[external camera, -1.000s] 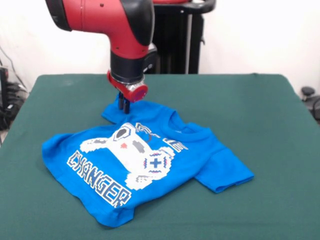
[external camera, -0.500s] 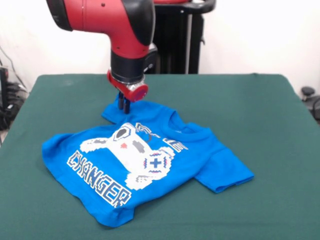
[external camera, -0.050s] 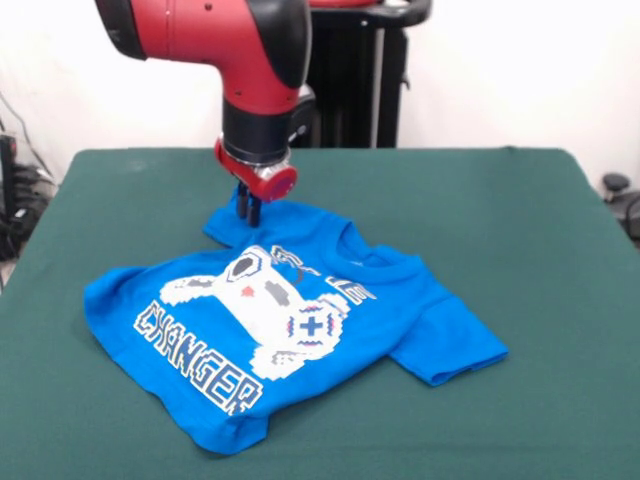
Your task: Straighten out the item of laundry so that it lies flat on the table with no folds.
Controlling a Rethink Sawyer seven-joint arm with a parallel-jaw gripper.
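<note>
The item of laundry (external camera, -0.050s: 300,330), a bright blue T-shirt with a white game-controller print, lies face up on the green table (external camera, -0.050s: 520,220). Its body is mostly spread out. The right sleeve is laid out, the hem at the near left is rumpled, and the far-left sleeve (external camera, -0.050s: 225,228) is bunched. My gripper (external camera, -0.050s: 247,218) comes down from the red arm onto that far-left sleeve. Its two dark fingers (external camera, -0.050s: 254,211) stand close together with their tips in the cloth.
Green tabletop stretches wide to the right of the shirt and behind it. The table's left edge (external camera, -0.050s: 40,250) lies not far from the shirt, with cables beyond it.
The arm and gripper have hardly moved. The shirt lies as before.
</note>
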